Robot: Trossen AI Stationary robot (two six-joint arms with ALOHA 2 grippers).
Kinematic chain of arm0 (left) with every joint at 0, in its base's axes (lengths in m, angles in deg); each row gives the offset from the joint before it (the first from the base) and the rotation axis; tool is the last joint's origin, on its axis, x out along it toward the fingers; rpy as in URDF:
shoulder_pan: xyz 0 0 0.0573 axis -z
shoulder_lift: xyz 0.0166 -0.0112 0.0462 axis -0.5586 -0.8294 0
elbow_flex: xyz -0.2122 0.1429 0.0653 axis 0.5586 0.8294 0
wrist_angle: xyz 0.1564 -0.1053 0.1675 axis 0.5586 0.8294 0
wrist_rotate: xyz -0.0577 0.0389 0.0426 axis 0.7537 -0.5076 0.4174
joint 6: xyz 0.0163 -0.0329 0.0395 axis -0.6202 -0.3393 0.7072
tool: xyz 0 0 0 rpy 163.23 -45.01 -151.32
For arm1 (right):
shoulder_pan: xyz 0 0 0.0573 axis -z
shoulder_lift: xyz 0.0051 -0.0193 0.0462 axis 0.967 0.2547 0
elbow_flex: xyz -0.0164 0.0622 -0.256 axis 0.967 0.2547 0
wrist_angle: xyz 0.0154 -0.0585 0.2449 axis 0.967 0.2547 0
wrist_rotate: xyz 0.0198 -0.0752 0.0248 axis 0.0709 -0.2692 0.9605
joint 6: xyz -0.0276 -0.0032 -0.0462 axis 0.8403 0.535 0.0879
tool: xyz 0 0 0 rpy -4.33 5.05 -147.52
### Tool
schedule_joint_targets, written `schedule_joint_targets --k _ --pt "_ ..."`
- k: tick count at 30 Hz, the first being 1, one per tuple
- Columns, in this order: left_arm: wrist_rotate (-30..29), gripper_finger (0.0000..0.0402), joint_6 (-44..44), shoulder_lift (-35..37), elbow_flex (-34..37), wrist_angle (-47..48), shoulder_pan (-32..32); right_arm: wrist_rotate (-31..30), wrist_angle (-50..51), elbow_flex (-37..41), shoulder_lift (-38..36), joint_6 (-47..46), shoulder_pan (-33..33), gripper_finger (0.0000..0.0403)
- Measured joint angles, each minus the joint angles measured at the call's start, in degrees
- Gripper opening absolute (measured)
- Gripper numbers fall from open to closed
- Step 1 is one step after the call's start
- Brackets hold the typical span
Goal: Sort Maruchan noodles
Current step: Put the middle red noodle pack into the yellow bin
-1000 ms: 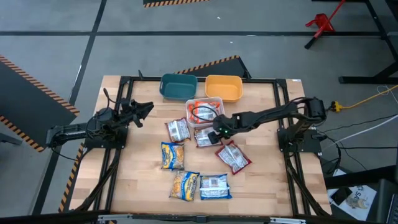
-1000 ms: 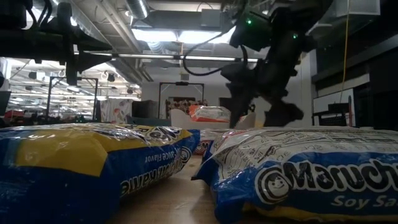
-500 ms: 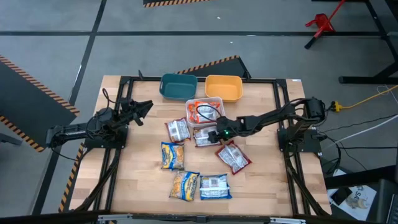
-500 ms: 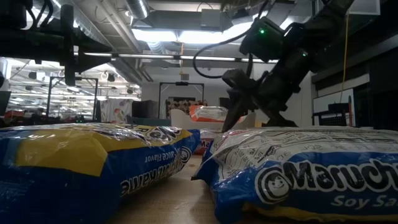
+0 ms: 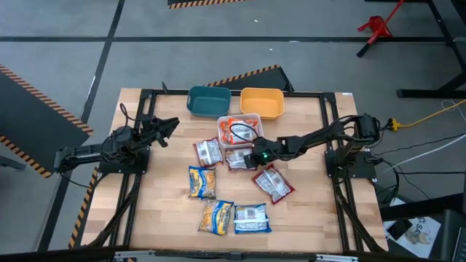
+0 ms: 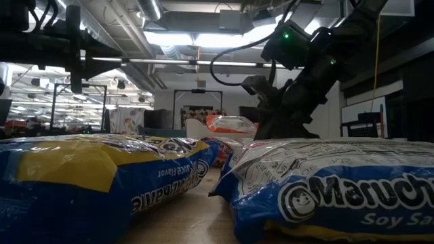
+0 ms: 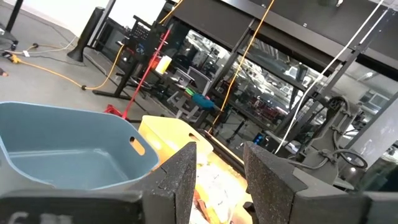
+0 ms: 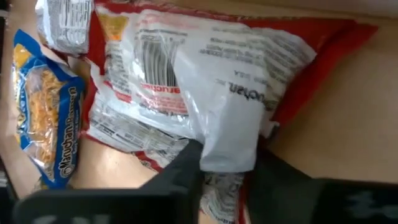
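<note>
- Right arm has lowered from above the packets to the table centre, beside the white bin (image 5: 239, 129); pickup is judged underway.
- Right gripper (image 5: 251, 158) has closed from wide open onto the red-and-white Maruchan packet (image 8: 205, 81), pinching its back flap.
- Left gripper (image 5: 169, 125), part open and empty, waits at the table's left.

2 bins (image 5: 210, 100) behind | 1 bin (image 5: 252, 117) before | packets (image 5: 203, 181) mid-table (image 5: 306, 225)
</note>
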Motion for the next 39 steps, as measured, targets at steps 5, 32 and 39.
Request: schedule_joint_targets --k 5,32,39 --pt "0.1 0.0127 0.0 0.0 0.0 0.0 0.0 2.9 0.0 -0.5 0.1 0.0 0.0 0.0041" --pt "0.2 0.0127 0.1 0.0 0.0 0.0 0.0 19.3 11.8 -22.6 -1.9 3.0 5.0 0.0025" --pt "0.2 0.0127 0.1 0.0 0.0 0.0 0.0 16.8 29.8 -30.5 -5.4 15.7 15.0 0.0025"
